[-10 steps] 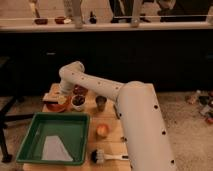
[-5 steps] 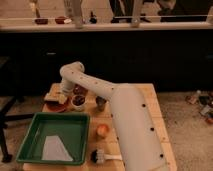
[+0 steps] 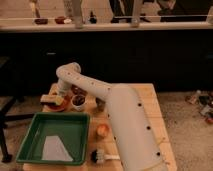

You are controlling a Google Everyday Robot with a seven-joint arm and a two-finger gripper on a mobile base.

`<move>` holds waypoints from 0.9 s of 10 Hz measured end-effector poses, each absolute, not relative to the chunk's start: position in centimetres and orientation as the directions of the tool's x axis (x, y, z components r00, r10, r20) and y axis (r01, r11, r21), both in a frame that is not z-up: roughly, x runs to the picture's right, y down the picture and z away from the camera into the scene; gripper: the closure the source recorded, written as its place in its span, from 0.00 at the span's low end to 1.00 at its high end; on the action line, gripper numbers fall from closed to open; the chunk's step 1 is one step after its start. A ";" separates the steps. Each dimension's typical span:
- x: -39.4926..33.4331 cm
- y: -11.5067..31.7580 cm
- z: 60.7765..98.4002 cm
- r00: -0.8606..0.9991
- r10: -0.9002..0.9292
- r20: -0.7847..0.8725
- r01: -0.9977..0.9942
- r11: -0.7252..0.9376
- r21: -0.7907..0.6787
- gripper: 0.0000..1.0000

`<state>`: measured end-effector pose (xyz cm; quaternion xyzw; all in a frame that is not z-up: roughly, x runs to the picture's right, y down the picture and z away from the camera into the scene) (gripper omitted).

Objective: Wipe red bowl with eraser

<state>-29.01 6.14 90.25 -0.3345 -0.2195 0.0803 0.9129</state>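
The red bowl (image 3: pixel 56 106) sits at the table's left edge, just behind the green tray. The eraser (image 3: pixel 52 99), pale tan on top and dark beneath, moves with my gripper over the bowl. My gripper (image 3: pixel 60 95) comes straight down from the bent white arm (image 3: pixel 68 75) and ends at the eraser's right end, over the bowl. The wrist hides the point where gripper and eraser meet.
A small white cup (image 3: pixel 78 102) stands right of the red bowl, with a maroon bowl (image 3: pixel 77 90) behind it. A green tray (image 3: pixel 52 137) holds a pale cloth. An orange object (image 3: pixel 102 131) and a black brush (image 3: pixel 99 156) lie at the front. My arm's big white link (image 3: pixel 132 135) covers the table's middle.
The big white arm link has barely moved. The gripper and eraser stay over the red bowl, almost where they were.
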 end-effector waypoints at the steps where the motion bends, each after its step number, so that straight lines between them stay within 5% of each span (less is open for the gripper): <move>1: -28.7 6.3 89.6 0.889 0.297 0.348 -0.004 0.765 -0.644 1.00; 9: -24.6 7.0 89.8 0.888 0.347 0.301 -0.068 0.748 -0.660 1.00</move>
